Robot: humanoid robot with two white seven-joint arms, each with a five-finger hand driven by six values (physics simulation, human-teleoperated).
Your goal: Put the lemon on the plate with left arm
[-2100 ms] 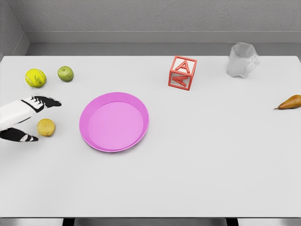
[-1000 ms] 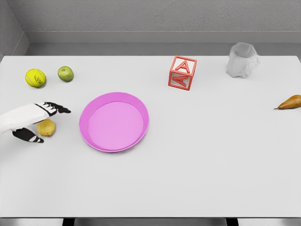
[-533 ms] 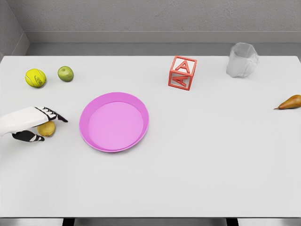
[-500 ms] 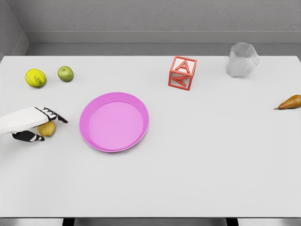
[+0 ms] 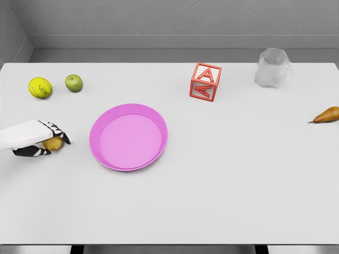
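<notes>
The yellow lemon (image 5: 53, 144) lies on the white table left of the pink plate (image 5: 128, 137), mostly covered by my left hand (image 5: 46, 142). The hand comes in from the left edge, its black-tipped fingers curled over the top of the lemon and the thumb under its near side. Only a small part of the lemon shows between them. The plate holds nothing. My right arm is out of view.
A tennis ball (image 5: 40, 87) and a green apple (image 5: 74, 83) sit at the back left. A red letter block (image 5: 205, 81) and a clear glass (image 5: 273, 67) stand further back right. A pear (image 5: 326, 115) lies at the right edge.
My left hand has dropped over the lemon and its fingers have curled down around it; earlier they were stretched out above it. The lemon has stayed in place.
</notes>
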